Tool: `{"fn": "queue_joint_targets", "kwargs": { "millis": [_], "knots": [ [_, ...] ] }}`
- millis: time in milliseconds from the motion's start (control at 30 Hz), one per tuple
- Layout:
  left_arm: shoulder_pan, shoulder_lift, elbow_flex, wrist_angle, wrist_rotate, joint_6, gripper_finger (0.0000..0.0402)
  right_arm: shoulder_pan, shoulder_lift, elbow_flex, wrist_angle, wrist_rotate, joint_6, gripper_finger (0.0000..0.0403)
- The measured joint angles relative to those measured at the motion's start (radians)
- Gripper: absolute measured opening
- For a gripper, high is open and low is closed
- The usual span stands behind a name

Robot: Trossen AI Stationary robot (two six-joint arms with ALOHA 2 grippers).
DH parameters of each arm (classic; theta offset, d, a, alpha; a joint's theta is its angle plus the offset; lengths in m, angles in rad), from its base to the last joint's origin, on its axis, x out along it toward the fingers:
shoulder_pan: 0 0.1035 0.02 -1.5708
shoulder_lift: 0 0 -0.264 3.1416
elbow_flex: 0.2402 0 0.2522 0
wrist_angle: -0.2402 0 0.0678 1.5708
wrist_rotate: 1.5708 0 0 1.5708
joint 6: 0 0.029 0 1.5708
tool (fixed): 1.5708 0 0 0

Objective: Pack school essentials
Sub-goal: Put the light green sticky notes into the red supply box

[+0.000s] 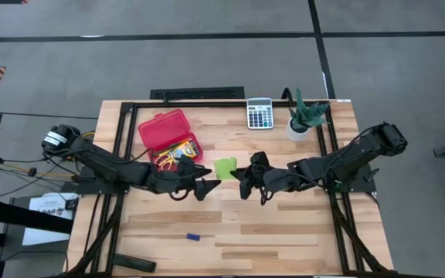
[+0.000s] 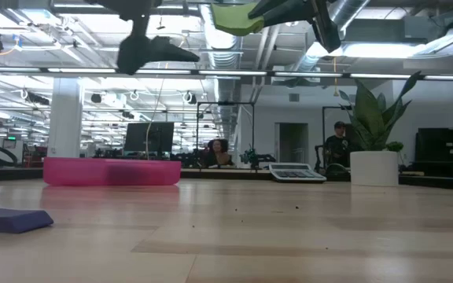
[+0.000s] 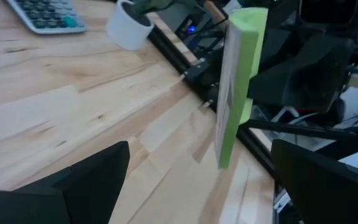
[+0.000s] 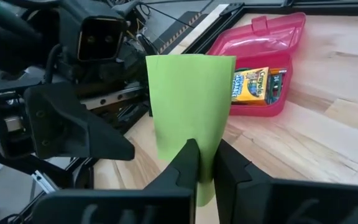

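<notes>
My right gripper (image 4: 205, 160) is shut on the lime sticky-note pad (image 4: 188, 106), which is in the air over the table's middle (image 1: 225, 168) and shows at the top of the low view (image 2: 238, 17). My left gripper (image 1: 197, 188) is open just left of the pad, with its fingers (image 3: 98, 171) on either side of it and short of it, touching nothing. The red case (image 1: 168, 137) lies open on the table's left far part and holds the crayon box (image 4: 253, 84) and other stationery. The blue eraser (image 1: 193, 237) lies flat near the near edge. My right gripper pinches the sticky-note pad by one edge (image 4: 199, 144) between its two fingers, which come level from the table's right. The pad stands on edge, lifted clear of the table, with its broad face toward my right wrist and its thin side (image 3: 238, 81) toward my left gripper.
The grey calculator (image 1: 259, 113) and a potted plant (image 1: 306, 117) stand at the far edge. A black frame (image 1: 122, 139) runs along the table's sides. Bare wood lies between the grippers and the near edge. People sit in the room behind (image 2: 336, 145).
</notes>
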Motion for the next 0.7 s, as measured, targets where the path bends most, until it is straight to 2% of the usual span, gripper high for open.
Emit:
{"fn": "queue_joint_targets", "kwargs": {
  "millis": [133, 267, 700],
  "knots": [
    [0.02, 0.011, 0.002, 0.011, 0.01, -0.008, 0.0382, 0.0, 0.0, 0.0, -0.004, 0.0, 0.0, 0.0034],
    [0.041, 0.011, 0.002, 0.017, 0.007, -0.01, 0.0363, 0.0, 0.0, 0.0, -0.004, 0.0, -0.003, 0.0035],
    [0.069, 0.01, 0.002, 0.034, 0.046, -0.05, 0.0229, 0.0, 0.0, 0.0, -0.002, -0.001, -0.024, 0.0037]
  ]
}}
